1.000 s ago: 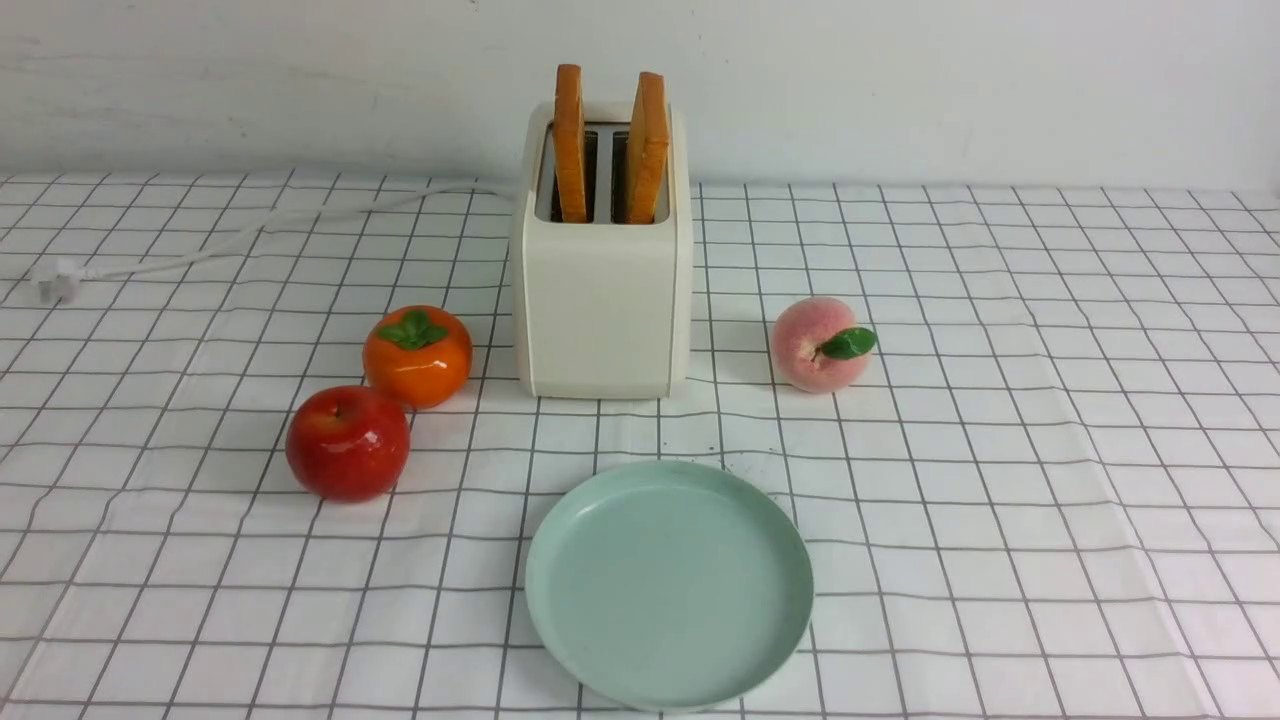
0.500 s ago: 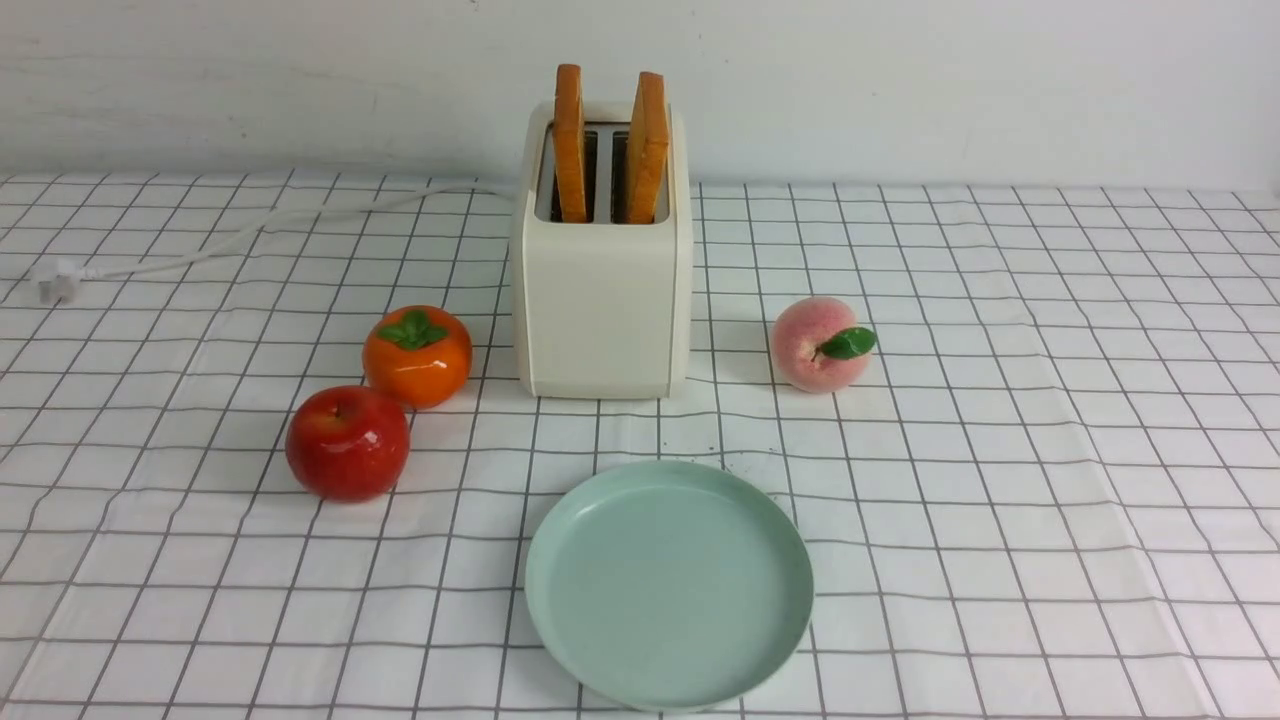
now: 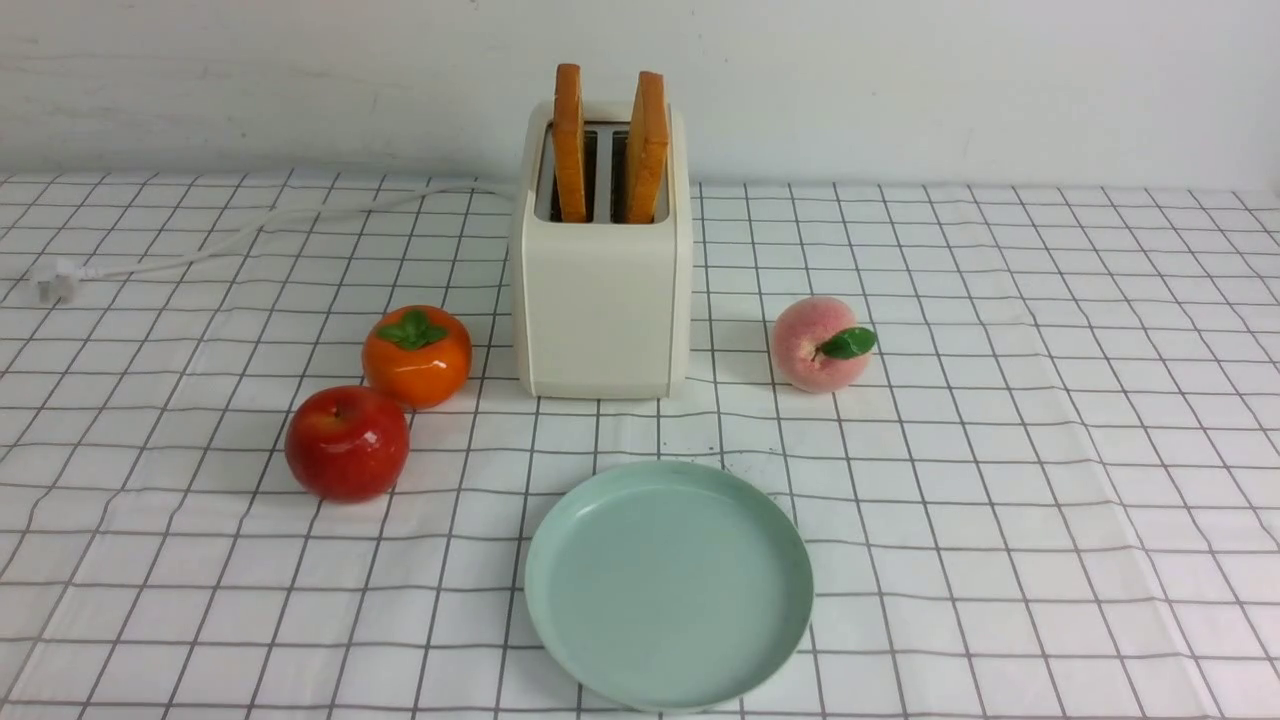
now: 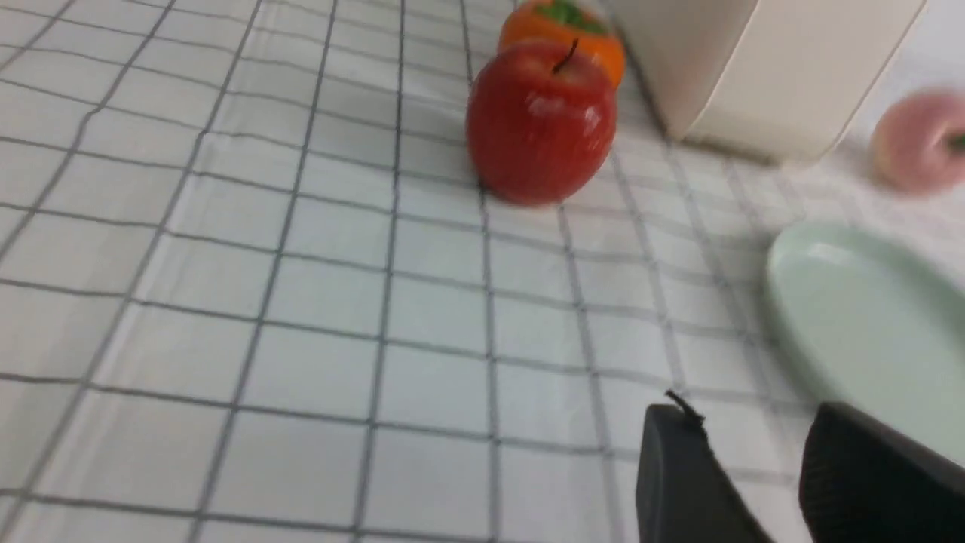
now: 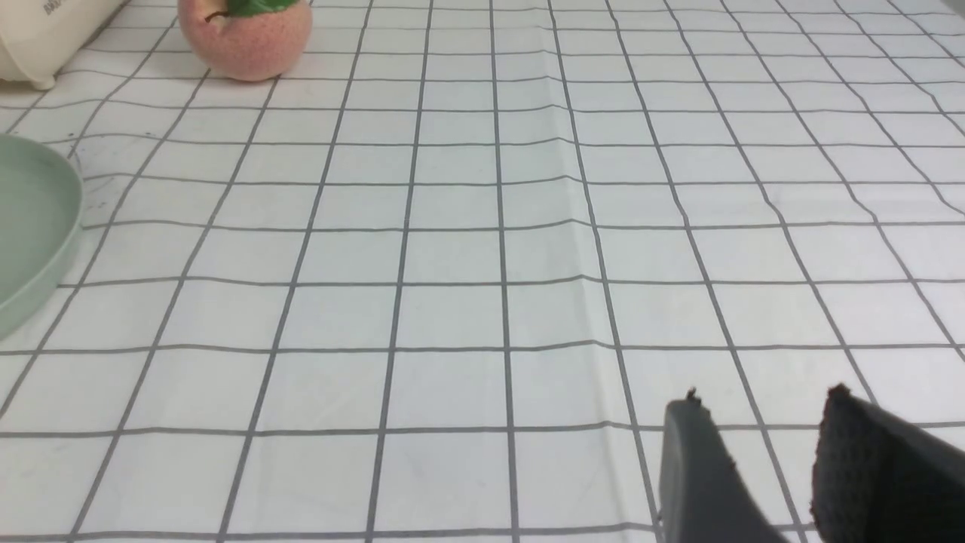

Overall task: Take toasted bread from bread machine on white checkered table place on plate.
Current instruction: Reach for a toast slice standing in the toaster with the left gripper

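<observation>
Golden toast slices [image 3: 569,140] stand upright in the cream toaster [image 3: 600,310] at upper centre, the green plate [image 3: 668,585] on the checked surface [image 3: 1000,450] below, both arms' jaws parted, empty.

A staged kitchen corner, more test bench than lived-in home: the white checkered table [image 3: 1000,400] is a wrinkled cloth running up to a plain white wall [image 3: 900,80]; the bread machine [image 3: 600,310] stands with its plug [image 3: 55,282] lying loose on the cloth; a glossy apple [image 3: 347,443], persimmon [image 3: 417,357] and peach [image 3: 815,345] sit like props around one plate [image 3: 668,585].
</observation>
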Controlling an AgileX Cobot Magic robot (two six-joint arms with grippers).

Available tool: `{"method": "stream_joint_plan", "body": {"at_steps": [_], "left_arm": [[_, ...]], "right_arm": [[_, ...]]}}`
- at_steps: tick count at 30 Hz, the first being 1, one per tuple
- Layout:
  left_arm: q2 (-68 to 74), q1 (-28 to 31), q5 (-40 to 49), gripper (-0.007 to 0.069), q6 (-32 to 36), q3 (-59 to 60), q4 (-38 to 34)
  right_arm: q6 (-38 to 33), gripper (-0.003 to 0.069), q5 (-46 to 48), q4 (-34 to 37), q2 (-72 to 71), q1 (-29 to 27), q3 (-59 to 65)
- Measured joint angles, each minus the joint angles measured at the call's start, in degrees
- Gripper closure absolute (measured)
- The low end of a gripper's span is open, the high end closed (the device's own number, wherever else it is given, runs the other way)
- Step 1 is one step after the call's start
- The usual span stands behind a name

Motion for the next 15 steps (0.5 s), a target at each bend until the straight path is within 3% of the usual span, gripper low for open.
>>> {"method": "stream_joint_plan", "body": {"at_steps": [6, 9, 15], "left_arm": [[0.00, 0.00, -14.96, 0.0386, -4.91, 0.00, -20.37], [0.00, 0.00, -18.81, 0.0390, -4.74, -0.12, -26.11], [7.34, 0.00, -4.46, 0.0542, -0.27, -11.33, -27.19]], "right_arm": [[0.00, 0.0419, 0.00, 0.00, 0.00, 0.00, 0.00], [0.00, 0.0419, 0.00, 0.00, 0.00, 0.00, 0.00], [0.00, 0.0419, 0.00, 0.00, 0.00, 0.00, 0.00]]}}
